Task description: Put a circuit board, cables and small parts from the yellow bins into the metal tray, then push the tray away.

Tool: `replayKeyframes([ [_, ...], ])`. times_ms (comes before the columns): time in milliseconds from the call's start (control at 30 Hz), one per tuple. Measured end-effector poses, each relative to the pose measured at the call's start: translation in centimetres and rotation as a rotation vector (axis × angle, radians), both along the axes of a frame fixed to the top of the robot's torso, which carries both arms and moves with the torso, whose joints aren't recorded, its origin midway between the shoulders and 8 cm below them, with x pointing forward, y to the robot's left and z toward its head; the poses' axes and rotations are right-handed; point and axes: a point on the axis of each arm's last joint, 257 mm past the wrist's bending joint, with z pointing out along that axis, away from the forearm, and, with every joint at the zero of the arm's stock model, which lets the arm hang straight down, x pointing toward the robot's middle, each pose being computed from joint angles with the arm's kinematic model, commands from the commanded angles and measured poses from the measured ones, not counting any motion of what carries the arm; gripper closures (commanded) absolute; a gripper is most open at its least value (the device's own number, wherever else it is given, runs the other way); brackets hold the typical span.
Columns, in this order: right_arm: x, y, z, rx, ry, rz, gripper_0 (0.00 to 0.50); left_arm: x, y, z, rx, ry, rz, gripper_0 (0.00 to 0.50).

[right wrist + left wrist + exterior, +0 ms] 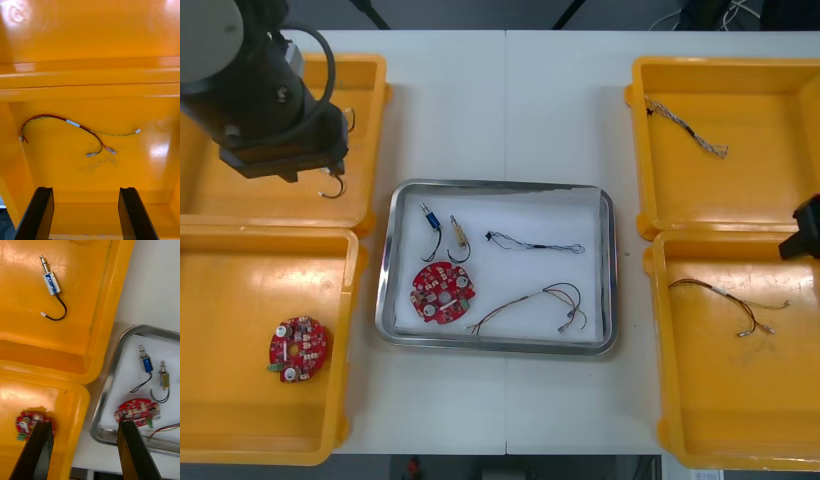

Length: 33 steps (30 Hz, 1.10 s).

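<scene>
The metal tray (390, 262) holds a circuit board (442, 292), small metal parts (430, 217) and cables (535, 243); I think only the pushing is left. The left end effector (84, 427) and the right end effector (86, 193) hang spread and empty over the yellow bins (376, 100).

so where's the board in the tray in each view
front view: board in the tray's near left corner, beside two small parts.
left wrist view: just past one fingertip of the left gripper, inside the tray's corner.
right wrist view: elsewhere; it looks into a right bin at a cable.
shared landmark: the tray's curved corner rim.
</scene>
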Motion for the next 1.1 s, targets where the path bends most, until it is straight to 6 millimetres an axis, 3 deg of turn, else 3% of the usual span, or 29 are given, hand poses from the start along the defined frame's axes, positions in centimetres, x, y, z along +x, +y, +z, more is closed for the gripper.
replayKeyframes([
  [300,1.1,6.7,0.7,-0.017,0.017,0.225,0.000,-0.9,4.5,0.9,-0.014,0.008,0.023,0.000],
  [467,1.6,9.2,0.6,-0.077,0.012,0.394,0.000,-1.9,7.0,0.5,-0.053,0.003,0.018,0.000],
  [733,1.8,15.1,0.3,-0.158,0.003,0.711,0.000,-4.2,10.7,-2.1,0.032,-0.020,-0.166,0.000],
  [1100,1.1,23.8,-0.4,-0.274,-0.049,1.151,0.000,-7.1,14.3,-6.2,0.015,0.000,-0.099,0.000],
])
